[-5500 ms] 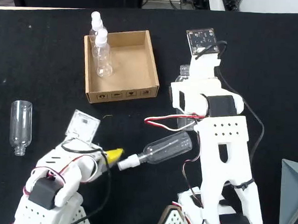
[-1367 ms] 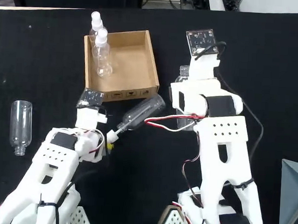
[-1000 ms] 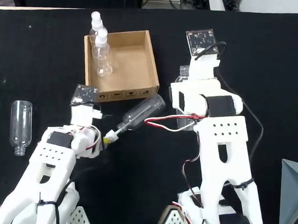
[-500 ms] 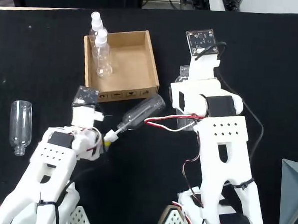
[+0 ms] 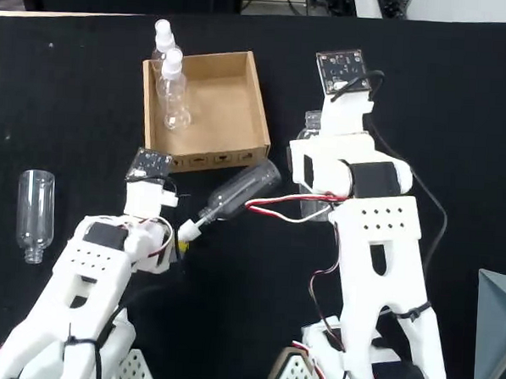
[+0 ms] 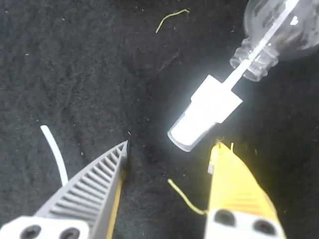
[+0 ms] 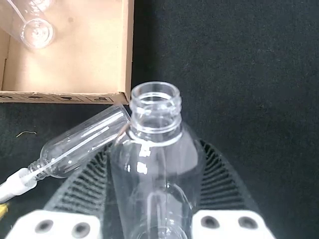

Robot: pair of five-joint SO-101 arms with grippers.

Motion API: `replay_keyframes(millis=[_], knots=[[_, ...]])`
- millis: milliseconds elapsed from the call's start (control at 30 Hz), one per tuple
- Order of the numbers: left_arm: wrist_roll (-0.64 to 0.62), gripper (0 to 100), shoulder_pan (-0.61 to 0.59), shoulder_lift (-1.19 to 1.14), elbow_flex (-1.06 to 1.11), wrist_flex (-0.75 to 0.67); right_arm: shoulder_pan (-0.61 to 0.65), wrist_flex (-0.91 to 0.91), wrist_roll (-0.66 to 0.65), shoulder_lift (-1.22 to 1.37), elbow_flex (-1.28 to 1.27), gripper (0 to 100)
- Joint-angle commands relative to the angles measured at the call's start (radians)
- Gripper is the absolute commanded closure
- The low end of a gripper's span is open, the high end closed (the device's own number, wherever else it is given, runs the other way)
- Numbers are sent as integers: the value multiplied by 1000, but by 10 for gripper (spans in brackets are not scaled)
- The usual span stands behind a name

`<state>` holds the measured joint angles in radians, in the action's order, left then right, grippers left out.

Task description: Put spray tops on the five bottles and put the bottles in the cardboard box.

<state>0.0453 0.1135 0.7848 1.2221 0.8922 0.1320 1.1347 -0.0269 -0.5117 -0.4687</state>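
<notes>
The black tabletop (image 5: 461,98) carries the box (image 5: 205,160) near its far edge, left of centre. The right end effector (image 7: 154,147) stands just off the box's near right corner, and the left end effector (image 6: 170,145) hangs low over the tabletop toward the near left. The right one pinches an open bottle (image 7: 154,119) upright, and the left one is spread and holds nothing. A lying bottle (image 5: 240,189) slants from the box's near right corner toward the left end effector. A bare bottle (image 5: 36,208) lies near the left edge. Two capped bottles (image 5: 175,96) sit at the box's far left corner, though I cannot tell whether the farther one is wholly inside. The lying bottle's top (image 6: 207,112) rests just ahead of the spread tips. That top is the main hazard, I judge: bare tube shows between it and the neck, so it looks unseated. A pinch on it alone may pull it out and leave the bottle behind. A push along the tube could shove the round bottle against the box or roll it aside. A lift by the top may swing the base into the open bottle.
</notes>
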Motion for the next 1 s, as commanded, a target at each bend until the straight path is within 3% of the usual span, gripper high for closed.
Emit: replay_keyframes(millis=[0,267,433,700,967], knots=[[11,754,-18,-120,-102,12,2,-29,8,-44,-4,907],[-32,759,-108,-387,-275,15,-2,-29,6,-44,-4,907],[-51,759,-173,-397,-305,15,-2,-29,5,-44,-4,907],[-186,759,-286,-414,-381,5,-2,-29,5,-45,-4,907],[-292,759,-297,-434,-407,14,-2,-29,5,-47,-4,907]])
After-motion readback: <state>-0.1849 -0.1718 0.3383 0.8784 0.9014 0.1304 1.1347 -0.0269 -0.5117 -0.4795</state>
